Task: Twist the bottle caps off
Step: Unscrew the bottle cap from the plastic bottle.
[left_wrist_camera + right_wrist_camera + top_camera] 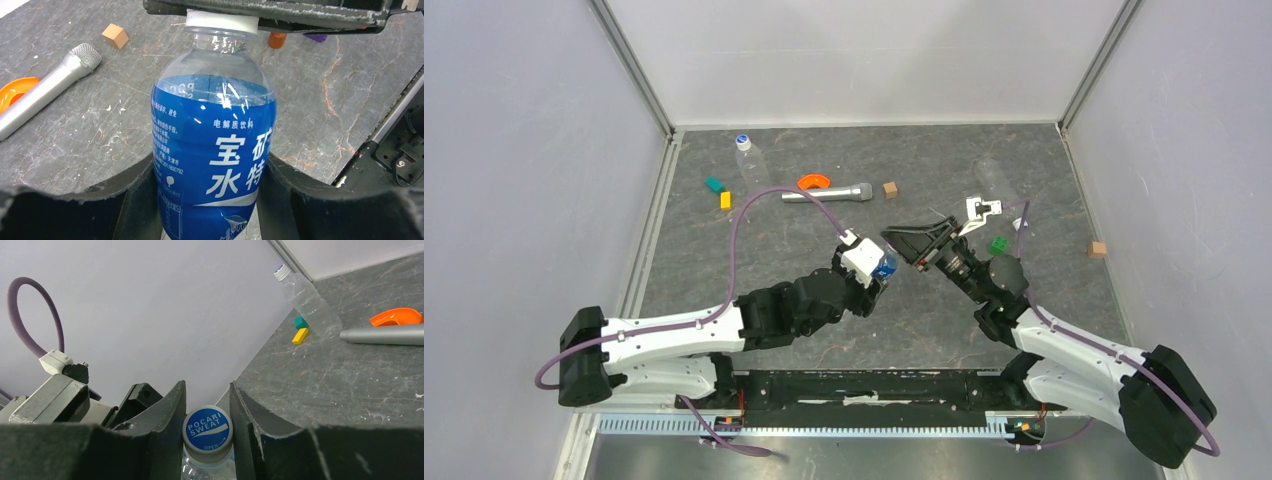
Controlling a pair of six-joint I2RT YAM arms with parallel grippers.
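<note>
**Both arms meet over the blue-labelled bottle at mid-table**

The left arm [724, 325] stretches low from its base at the near left and reaches rightwards to the middle of the table [724, 270]. The left gripper [210, 195] clamps the blue-labelled bottle [215, 145] around its body, one finger on each side of the label, and holds it above the table.

The right arm [1064, 345] comes in from the near right. Its wrist is turned so that the right gripper [207, 410] faces the bottle's top end-on. Its jaws stand narrow, and both press against the rim of the cap [207, 432].

Two clear bottles are well apart near the far edge. The left clear bottle [751, 162] still wears its own blue-topped cap [743, 141]. On the right clear bottle [991, 178] a cap cannot be made out.
</note>
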